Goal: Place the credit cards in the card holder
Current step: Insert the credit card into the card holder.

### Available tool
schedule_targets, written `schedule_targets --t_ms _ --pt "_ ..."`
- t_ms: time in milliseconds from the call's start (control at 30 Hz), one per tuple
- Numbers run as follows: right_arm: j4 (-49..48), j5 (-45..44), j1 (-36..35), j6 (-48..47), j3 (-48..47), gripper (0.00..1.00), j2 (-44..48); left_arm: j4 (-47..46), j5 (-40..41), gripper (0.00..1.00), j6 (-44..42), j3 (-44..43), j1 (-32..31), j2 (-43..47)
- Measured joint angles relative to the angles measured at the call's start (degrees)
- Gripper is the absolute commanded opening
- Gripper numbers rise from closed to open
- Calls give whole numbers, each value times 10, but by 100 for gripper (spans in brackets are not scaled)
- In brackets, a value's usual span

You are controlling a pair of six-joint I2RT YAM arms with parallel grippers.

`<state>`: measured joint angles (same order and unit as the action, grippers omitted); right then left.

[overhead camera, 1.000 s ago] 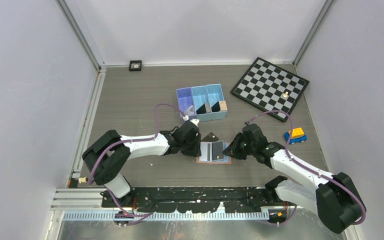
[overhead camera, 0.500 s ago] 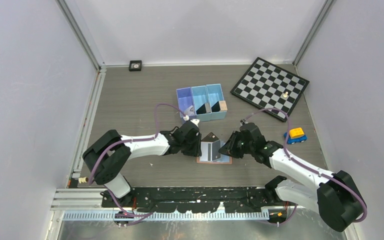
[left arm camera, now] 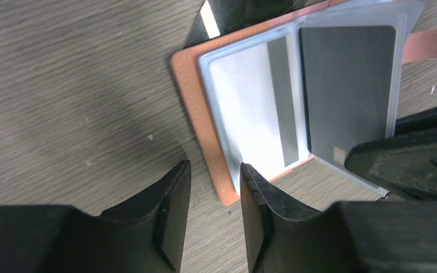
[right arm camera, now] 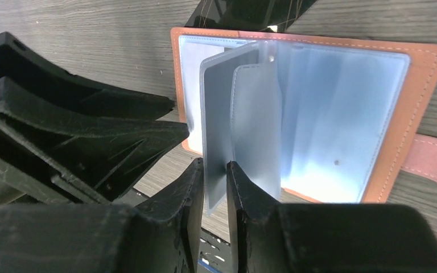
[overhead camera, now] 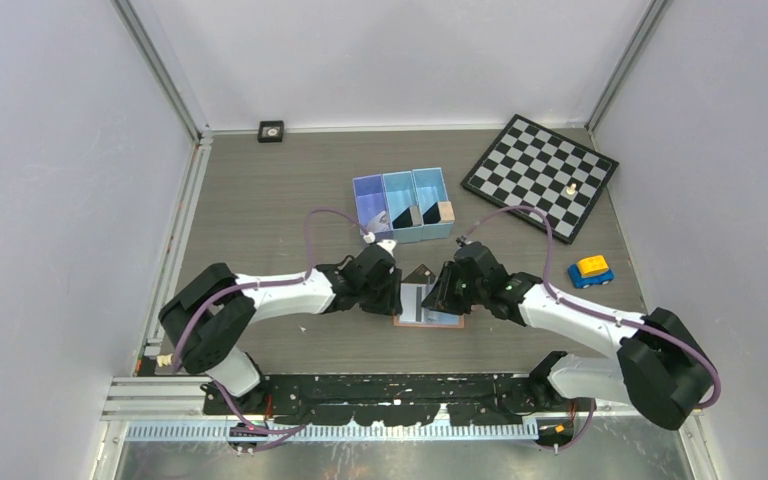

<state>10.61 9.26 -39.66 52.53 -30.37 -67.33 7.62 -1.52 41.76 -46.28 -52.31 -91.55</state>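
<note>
Card holder (overhead camera: 428, 304) open flat between grippers, long axis left-right; left gripper (left arm camera: 213, 170) apart, empty, at left edge; right gripper (right arm camera: 213, 170) astride upright sleeve leaf (right arm camera: 244, 125), clamping unclear; credit card (right arm camera: 244, 11) at far edge.

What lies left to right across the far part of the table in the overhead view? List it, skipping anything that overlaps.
small black square object → blue three-compartment bin → chessboard
</note>
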Motion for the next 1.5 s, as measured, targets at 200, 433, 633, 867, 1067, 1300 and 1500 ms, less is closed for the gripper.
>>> schedule_targets --t_ms 200,433,633,867,1067,1300,1500 --pt "-10 -16 -30 0 -21 34 -42 23 17 50 -2 41 13 60" --pt "-11 -31 -38 -2 -33 51 -47 58 31 65 -4 63 34 134" --pt "28 -64 -38 -10 -42 60 -5 100 24 76 -19 61 58 178" --pt "138 -124 -25 -47 -120 70 30 215 -32 84 -76 -7 123 227" --pt "220 -147 54 -124 -230 75 -4 287 -73 86 -150 -116 221 235" --pt "268 -139 151 -224 -367 76 -148 306 -105 86 -193 -130 327 235" --pt "293 -122 180 -283 -490 77 -301 309 -105 86 -214 -126 330 248"
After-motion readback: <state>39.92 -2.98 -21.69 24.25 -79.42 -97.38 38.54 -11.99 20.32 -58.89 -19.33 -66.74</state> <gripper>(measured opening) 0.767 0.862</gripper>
